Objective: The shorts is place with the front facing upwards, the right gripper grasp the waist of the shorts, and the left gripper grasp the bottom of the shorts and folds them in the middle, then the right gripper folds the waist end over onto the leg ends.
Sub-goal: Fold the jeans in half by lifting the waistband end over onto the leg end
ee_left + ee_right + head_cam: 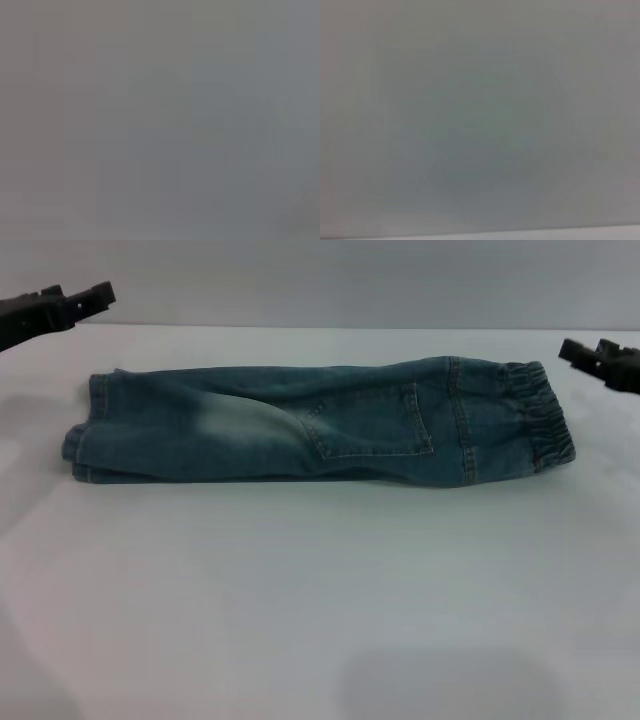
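Observation:
In the head view, blue denim shorts [300,425] lie flat on the white table [320,590], folded lengthwise into one long strip with a pocket on top. The gathered elastic waist [545,420] is at the right end. The bottom of the shorts, the straight leg ends [88,430], is at the left end. My left gripper [80,298] hovers open above and behind the leg ends, apart from the cloth. Off the waist end, my right gripper [585,350] also hangs open and holds nothing. Both wrist views show only a blank grey surface.
White tabletop stretches wide in front of the shorts, and the table's far edge [320,328] meets a pale wall just behind them.

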You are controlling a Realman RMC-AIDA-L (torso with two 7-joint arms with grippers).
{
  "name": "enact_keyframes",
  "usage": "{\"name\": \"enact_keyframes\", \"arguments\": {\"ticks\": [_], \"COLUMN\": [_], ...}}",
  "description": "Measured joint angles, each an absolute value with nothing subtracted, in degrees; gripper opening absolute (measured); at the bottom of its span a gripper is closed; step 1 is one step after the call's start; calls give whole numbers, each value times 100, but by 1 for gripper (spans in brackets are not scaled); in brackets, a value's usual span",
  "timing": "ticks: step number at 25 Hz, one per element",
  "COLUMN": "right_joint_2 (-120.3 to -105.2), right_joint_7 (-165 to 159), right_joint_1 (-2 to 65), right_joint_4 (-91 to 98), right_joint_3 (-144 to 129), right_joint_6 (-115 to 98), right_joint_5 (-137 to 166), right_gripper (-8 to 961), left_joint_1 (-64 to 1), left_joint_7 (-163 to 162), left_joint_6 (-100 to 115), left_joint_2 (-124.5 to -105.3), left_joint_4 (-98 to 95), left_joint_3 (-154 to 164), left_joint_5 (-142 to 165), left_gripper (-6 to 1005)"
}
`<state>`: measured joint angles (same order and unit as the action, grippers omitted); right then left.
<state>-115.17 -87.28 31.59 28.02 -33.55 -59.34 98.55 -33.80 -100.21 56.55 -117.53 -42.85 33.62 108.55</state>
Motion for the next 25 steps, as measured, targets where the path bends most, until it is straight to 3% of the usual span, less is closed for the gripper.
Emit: {"name": "enact_keyframes", "arguments": {"ticks": [5,8,17,25], "right_joint_2": [-10910,-10759,-10627,-10783], "right_joint_7": [-10426,-11463,-12838,-13064], "right_joint_1": [3344,3640,4689,5065], "right_joint_4": [3171,3746,4391,4332], "right_joint_3": [-3368,-3370,-3651,-3993], "right_joint_6": [-7335,-7875,-8207,-7968], "right_joint_5": [10800,11943,14799,15562], "right_gripper": [644,644,643,643], "left_joint_1": [-3211,-3156,-3120,-3093], "left_joint_7": [-9428,-9267,-9207,-9020], "left_joint_6": [6113,6280,6424,6409], "left_joint_2": [-11763,-11762,-11766,-11768], "left_joint_4": [-4113,-4056,-3907,-3623], "left_joint_3": [3365,3366,3366,3324], "left_joint_5": [10067,9893,9849,9836], "left_gripper": [743,813,813,813]}}
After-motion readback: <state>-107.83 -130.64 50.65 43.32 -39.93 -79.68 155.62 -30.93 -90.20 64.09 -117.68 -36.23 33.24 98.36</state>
